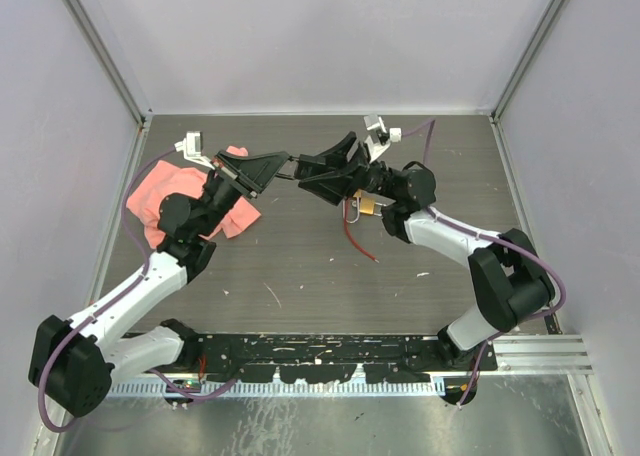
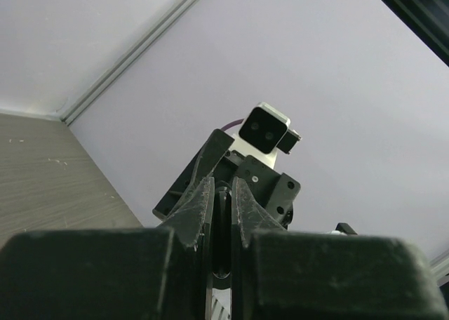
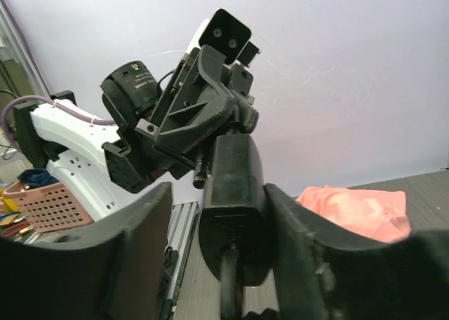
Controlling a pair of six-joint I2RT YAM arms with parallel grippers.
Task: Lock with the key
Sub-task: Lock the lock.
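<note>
L gripper (image 2: 223, 190) clenched, tips holding a dark piece btwn part-open jaws of R gripper (image 1: 303, 174), prob. for mid-air handover (key too small to tell); small brass padlock (image 1: 366, 205) w/ thin red cord (image 1: 358, 241) lies near centre of grey wood-grain table (image 1: 250, 276), under R wrist.

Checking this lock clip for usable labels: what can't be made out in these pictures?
- Key: top view, too small where left claw and right claw meet; left wrist view shows only a dark sliver between its shut fingers.
- Padlock: top view, partly under the right arm; keyhole unseen.
- Right wrist view: dark piece between the open claw's fingers, unidentifiable.
</note>
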